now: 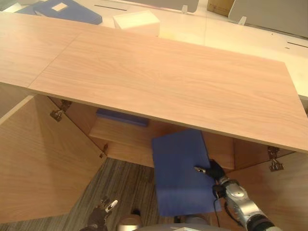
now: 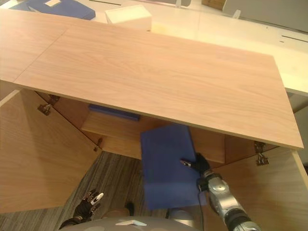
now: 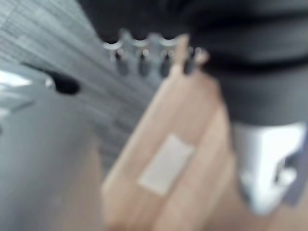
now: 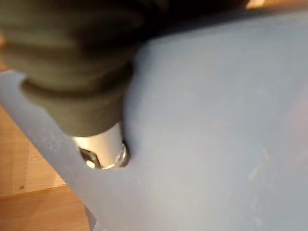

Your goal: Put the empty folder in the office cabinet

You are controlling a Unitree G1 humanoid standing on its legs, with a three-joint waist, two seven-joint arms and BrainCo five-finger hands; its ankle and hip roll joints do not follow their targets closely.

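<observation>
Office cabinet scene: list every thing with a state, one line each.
Cabinet doors: both swung open.
Blue folder: closed, held at the cabinet opening, partly inside.
Right hand: thumb pinched on the folder's edge.
Left hand: open, low, holding nothing.
Second blue folder: lying flat on the shelf.

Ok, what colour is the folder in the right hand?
Blue, plain all over; the folder shows best in the left eye view.

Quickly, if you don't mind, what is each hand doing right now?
Left hand: open, holding nothing, low beside the cabinet.
Right hand: shut on the blue folder.
</observation>
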